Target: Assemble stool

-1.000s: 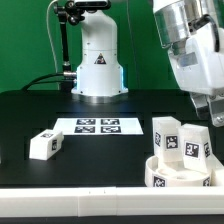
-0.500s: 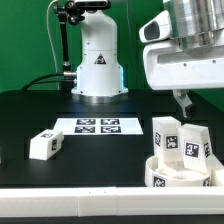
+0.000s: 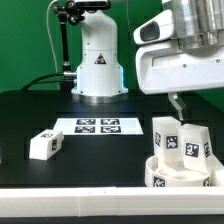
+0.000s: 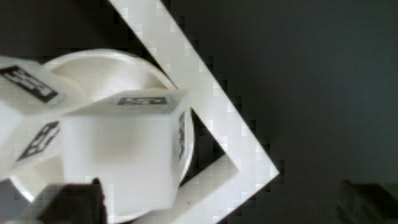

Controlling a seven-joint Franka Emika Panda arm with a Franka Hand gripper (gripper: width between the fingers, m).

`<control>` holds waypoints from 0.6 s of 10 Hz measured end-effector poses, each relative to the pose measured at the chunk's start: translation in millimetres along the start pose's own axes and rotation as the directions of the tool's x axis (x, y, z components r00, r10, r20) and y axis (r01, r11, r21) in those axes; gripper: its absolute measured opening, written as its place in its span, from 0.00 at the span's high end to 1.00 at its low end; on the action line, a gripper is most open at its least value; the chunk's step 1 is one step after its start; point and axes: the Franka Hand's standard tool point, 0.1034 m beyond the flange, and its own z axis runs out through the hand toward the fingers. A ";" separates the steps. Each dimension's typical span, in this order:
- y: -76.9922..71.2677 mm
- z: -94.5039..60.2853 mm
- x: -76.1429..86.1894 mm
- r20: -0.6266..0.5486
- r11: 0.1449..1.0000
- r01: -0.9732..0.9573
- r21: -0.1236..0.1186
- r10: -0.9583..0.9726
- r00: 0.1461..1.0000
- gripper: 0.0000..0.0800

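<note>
The round white seat [image 3: 178, 180] lies at the exterior view's lower right with two tagged white legs [image 3: 166, 138] [image 3: 197, 144] standing upright on it. A third leg [image 3: 44, 144] lies loose on the black table at the left. My gripper [image 3: 177, 104] hangs above and just to the right of the standing legs, touching nothing. In the wrist view the seat [image 4: 98, 75] and one upright leg [image 4: 128, 145] lie below my gripper [image 4: 217, 202]. Its dark fingers [image 4: 75, 200] stand wide apart with nothing between them.
The marker board [image 3: 97, 126] lies in the middle of the table before the robot base [image 3: 98, 70]. A white angled bar [image 4: 187, 70] runs close beside the seat. A white strip [image 3: 70, 190] lines the table's front edge.
The arm has stayed in place and its wrist has turned. The gripper still sits above the standing legs and just to their right. The parts have not moved.
</note>
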 end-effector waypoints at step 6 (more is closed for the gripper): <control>8.5 1.1 3.3 0.015 0.859 0.511 -0.027 -0.510 0.860 0.19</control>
